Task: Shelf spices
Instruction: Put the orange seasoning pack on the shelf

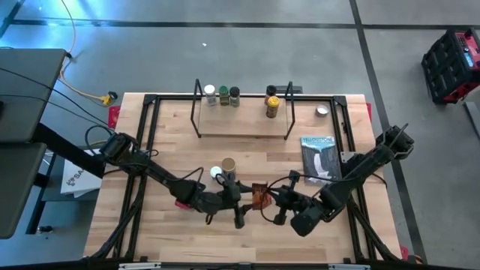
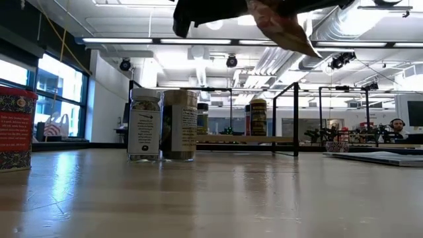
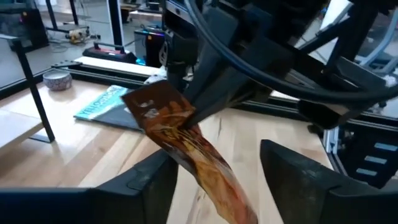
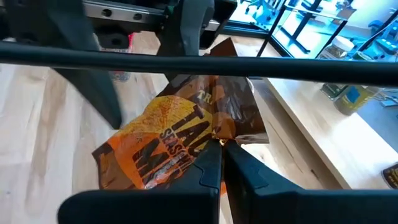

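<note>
We see the brown packet [image 1: 259,196] held off the tabletop near the front edge, about midway along it, between the two grippers. Its long axis slants — one end up in the right gripper [image 4: 222,152], the other hanging down toward the left gripper [image 3: 214,180]. The right gripper's fingers are pinched almost together on the packet's edge. The left gripper's fingers stand wide apart with the packet's lower end between them; we cannot tell whether they touch it.

Just behind the left gripper, a tan-lidded jar [image 1: 228,166] and a white-lidded jar [image 1: 216,172] stand upright side by side on the table [image 1: 180,142]. On the shelf [image 1: 244,125] along the back edge — three jars [image 1: 223,95] at its left end, a yellow-lidded jar [image 1: 272,106] toward the right. A red tin [image 2: 14,129] stands at the table's left in the low view.
</note>
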`<state>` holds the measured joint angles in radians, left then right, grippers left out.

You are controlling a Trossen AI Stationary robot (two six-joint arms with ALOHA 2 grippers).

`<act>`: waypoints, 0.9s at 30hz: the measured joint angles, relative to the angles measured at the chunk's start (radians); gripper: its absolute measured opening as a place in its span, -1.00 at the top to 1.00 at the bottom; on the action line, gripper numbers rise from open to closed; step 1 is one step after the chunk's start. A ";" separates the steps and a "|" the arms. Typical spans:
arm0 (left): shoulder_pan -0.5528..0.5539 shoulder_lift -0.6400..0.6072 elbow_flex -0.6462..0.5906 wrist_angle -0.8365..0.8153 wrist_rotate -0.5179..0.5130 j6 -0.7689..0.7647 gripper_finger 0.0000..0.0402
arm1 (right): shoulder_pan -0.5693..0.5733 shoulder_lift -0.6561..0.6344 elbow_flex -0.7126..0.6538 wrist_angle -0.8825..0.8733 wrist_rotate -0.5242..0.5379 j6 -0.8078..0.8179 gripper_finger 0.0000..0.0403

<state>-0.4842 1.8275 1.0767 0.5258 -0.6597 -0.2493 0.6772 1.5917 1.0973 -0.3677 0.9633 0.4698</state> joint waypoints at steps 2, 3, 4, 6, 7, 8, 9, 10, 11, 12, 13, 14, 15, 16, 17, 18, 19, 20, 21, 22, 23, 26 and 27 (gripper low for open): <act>0.007 0.000 0.000 0.005 -0.004 0.000 0.04 | 0.001 0.000 0.000 0.004 0.004 -0.005 1.00; 0.010 0.000 0.000 0.008 -0.004 0.000 0.11 | 0.003 0.000 0.000 0.007 0.006 -0.006 1.00; 0.014 0.000 0.000 0.013 -0.004 0.000 0.17 | 0.005 0.000 0.000 0.011 0.009 -0.008 1.00; 0.021 0.000 0.000 0.019 -0.004 0.000 0.29 | 0.009 0.000 0.000 0.023 0.021 -0.029 1.00; 0.024 0.000 0.000 0.019 -0.004 0.000 0.36 | 0.011 0.000 0.000 0.034 0.022 -0.043 1.00; 0.027 0.000 0.000 0.020 -0.004 0.003 0.42 | 0.012 0.000 0.001 0.044 0.021 -0.053 1.00; 0.027 0.000 0.000 0.021 -0.004 0.011 0.48 | 0.013 0.000 0.001 0.052 0.021 -0.062 1.00; 0.028 0.000 0.000 0.021 -0.004 0.021 0.54 | 0.013 0.000 0.001 0.057 0.022 -0.070 1.00; 0.028 0.000 0.000 0.021 -0.004 0.032 0.60 | 0.013 0.000 0.001 0.061 0.021 -0.076 1.00; 0.027 0.000 0.000 0.021 -0.005 0.045 0.67 | 0.013 0.000 0.001 0.063 0.021 -0.079 1.00; 0.027 0.000 0.000 0.020 -0.005 0.057 0.74 | 0.013 0.000 0.001 0.064 0.018 -0.085 1.00; 0.025 0.000 0.000 0.020 -0.006 0.070 0.82 | 0.013 0.000 0.001 0.065 0.013 -0.087 1.00; 0.022 0.000 0.000 0.020 -0.007 0.082 0.90 | 0.013 0.000 0.001 0.066 0.009 -0.089 1.00; 0.019 0.000 0.000 0.019 -0.007 0.096 0.95 | 0.013 0.000 0.001 0.067 0.004 -0.095 1.00; 0.017 0.000 0.000 0.019 -0.007 0.104 0.96 | 0.013 0.000 0.001 0.067 -0.003 -0.103 1.00; 0.016 0.000 0.000 0.016 -0.007 0.111 0.96 | 0.013 0.000 0.001 0.068 -0.011 -0.115 1.00; 0.015 0.000 0.000 0.009 -0.009 0.112 0.96 | 0.013 0.000 0.001 0.068 -0.020 -0.137 1.00; 0.013 0.000 0.000 -0.004 -0.017 0.106 0.97 | 0.013 0.000 0.001 0.069 -0.027 -0.159 0.99; 0.011 0.000 0.001 -0.021 -0.027 0.099 0.98 | 0.014 0.000 0.001 0.069 -0.035 -0.177 0.98; 0.009 -0.001 0.002 -0.035 -0.034 0.094 0.98 | 0.013 0.000 0.001 0.068 -0.040 -0.192 0.96; 0.006 -0.001 0.003 -0.047 -0.035 0.089 0.98 | 0.013 -0.001 0.001 0.066 -0.043 -0.211 0.94; -0.005 -0.001 -0.001 -0.085 -0.045 0.094 0.98 | 0.017 -0.025 0.001 0.065 -0.058 -0.227 0.83; -0.009 0.000 -0.001 -0.094 -0.049 0.095 0.99 | 0.017 -0.036 0.001 0.066 -0.070 -0.228 0.78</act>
<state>-0.4929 1.8278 1.0760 0.4321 -0.7091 -0.1543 0.6941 1.5557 1.0985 -0.3016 0.8934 0.2420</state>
